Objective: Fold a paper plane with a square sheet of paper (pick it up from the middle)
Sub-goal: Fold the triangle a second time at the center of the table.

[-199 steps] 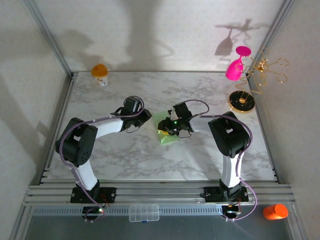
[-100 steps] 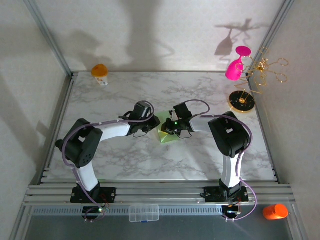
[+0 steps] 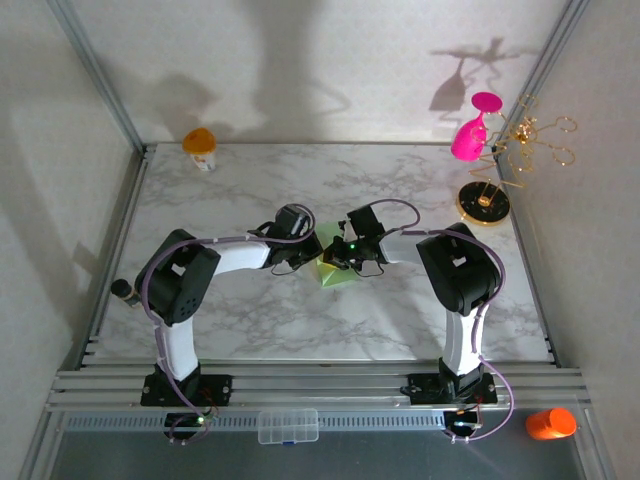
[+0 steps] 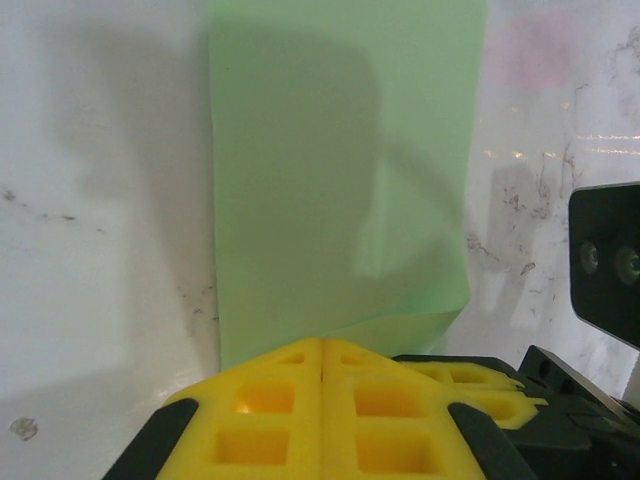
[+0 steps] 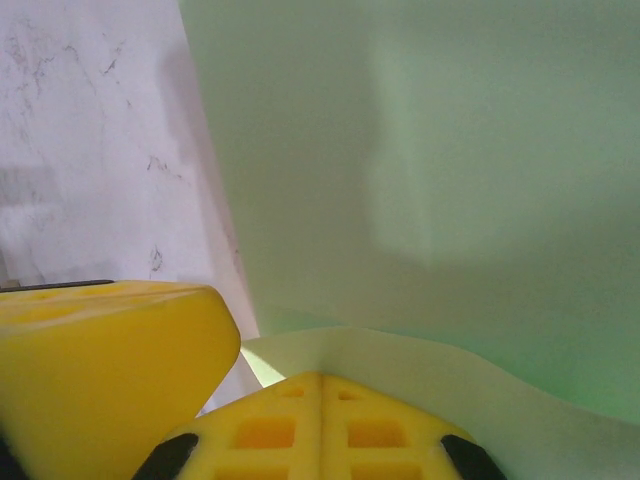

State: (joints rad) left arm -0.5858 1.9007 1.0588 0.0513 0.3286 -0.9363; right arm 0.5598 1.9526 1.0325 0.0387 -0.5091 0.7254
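The square sheet of paper is pale green and lies mid-table, between both grippers. My left gripper is at its left edge and my right gripper is over its upper part. In the left wrist view the paper lies flat ahead. Its near edge rises in a raised strip from the tip of my shut left gripper. The right gripper's fingers sit close beside it. In the right wrist view my right gripper is shut on a lifted, creased fold of the paper. A left finger almost touches it.
A gold stand with a pink glass hanging on it is at the back right. An orange-lidded cup stands at the back left. A clear plastic box and an orange object lie in front of the rail.
My left arm has reached right until its gripper met the paper, and it has shut. My right gripper has shut on the paper and stayed in place.
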